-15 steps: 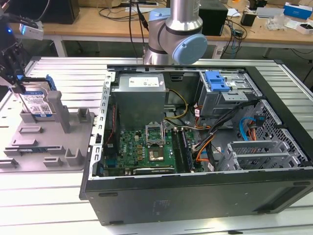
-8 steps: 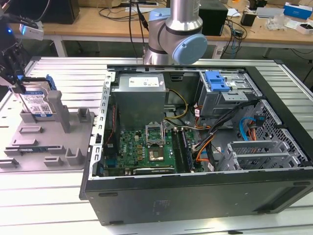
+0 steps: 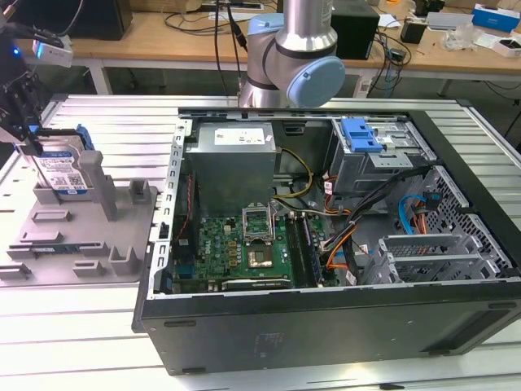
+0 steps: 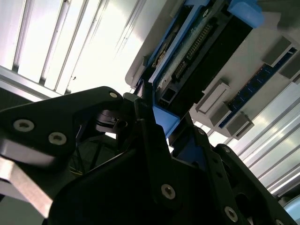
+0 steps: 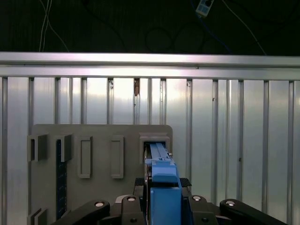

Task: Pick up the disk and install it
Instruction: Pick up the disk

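The arm is a brushed silver tube on a grey joint, which has a round pale blue cap. The gripper is matt black and built of flat, angular links. Bright silver screws join them, set singly and in pairs. Just above the gripper sits a small white box with a blue light beside it.

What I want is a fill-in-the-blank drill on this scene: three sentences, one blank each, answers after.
1. The gripper is shut on the disk's ___ bracket.
2. The disk stands ___ in the grey holder.
3. The open computer case lies to the exterior view's ___ of the holder.
Missing words: blue; upright; right.
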Tool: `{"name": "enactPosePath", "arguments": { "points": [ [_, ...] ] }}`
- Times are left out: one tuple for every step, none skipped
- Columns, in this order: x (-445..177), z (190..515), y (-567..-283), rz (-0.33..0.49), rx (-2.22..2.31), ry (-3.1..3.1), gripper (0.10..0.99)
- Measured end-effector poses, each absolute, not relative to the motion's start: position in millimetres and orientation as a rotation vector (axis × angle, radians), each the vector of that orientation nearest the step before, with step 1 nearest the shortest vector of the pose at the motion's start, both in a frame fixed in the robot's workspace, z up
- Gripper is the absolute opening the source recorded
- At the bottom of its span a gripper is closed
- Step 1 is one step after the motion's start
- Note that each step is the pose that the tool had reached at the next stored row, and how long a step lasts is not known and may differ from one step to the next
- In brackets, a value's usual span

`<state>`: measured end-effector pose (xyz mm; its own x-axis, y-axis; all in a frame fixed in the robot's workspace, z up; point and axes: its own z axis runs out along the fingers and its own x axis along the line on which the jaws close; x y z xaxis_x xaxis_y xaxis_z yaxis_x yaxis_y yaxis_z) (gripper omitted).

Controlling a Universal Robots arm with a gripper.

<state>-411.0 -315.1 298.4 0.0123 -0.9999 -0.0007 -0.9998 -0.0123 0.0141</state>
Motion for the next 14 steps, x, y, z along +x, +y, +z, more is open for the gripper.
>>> {"name": "enactPosePath", "arguments": {
  "points": [
    [-411.0,298.3,-315.1,-0.016,2.228,-2.201,0.369],
    [-411.0,298.3,-315.1,-0.016,2.228,-2.201,0.369],
    [-411.0,298.3,-315.1,-0.016,2.228,-2.201,0.369],
    [-411.0,298.4,-315.1,-0.016,2.228,-2.201,0.369],
    [-411.0,299.0,-315.1,-0.016,2.229,-2.201,0.369],
    [-411.0,301.5,-315.1,-0.016,2.229,-2.202,0.369],
    [-411.0,304.9,-315.1,-0.016,2.228,-2.201,0.369],
    [-411.0,309.0,-315.1,-0.016,2.228,-2.201,0.369],
    [-411.0,312.9,-315.1,-0.016,2.228,-2.201,0.369],
    [-411.1,318.4,-315.1,-0.016,2.228,-2.201,0.369],
    [-411.1,323.7,-315.1,-0.016,2.228,-2.201,0.369],
    [-411.0,332.4,-315.1,-0.016,2.228,-2.201,0.369],
    [-411.1,338.9,-315.1,-0.016,2.229,-2.201,0.369],
    [-411.0,343.4,-315.1,-0.016,2.229,-2.201,0.369]
  ]
}}
